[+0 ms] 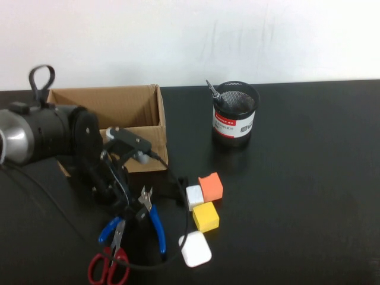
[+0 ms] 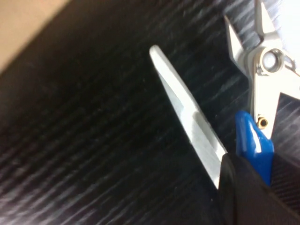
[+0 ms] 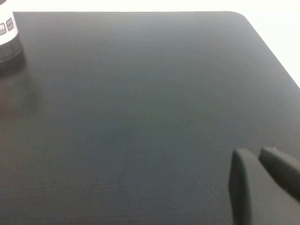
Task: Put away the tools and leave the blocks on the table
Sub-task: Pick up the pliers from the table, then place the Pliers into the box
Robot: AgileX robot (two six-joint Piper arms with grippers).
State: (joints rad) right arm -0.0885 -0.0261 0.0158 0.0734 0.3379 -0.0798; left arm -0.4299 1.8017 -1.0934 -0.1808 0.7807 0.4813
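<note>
My left gripper (image 1: 128, 209) is low over the table (image 1: 297, 196), its jaws closed on one blue handle of the small pliers (image 1: 151, 215), which lie flat. In the left wrist view the gripper (image 2: 262, 173) pinches that handle beside the pliers' metal head (image 2: 269, 70) and a scissors blade (image 2: 187, 117). The red-handled scissors (image 1: 110, 264) lie just in front of the pliers. The black-handled tool (image 1: 212, 90) stands in a black mesh cup (image 1: 236, 113). The orange (image 1: 211, 186), white (image 1: 194, 197) and yellow (image 1: 205, 216) blocks sit together right of the pliers. My right gripper (image 3: 258, 157) is shut and empty over bare table.
An open cardboard box (image 1: 107, 116) stands behind the left arm. A white rounded-square case (image 1: 195, 249) lies in front of the yellow block. The left arm's black cable hangs in a loop above the table. The mesh cup also shows in the right wrist view (image 3: 7, 40).
</note>
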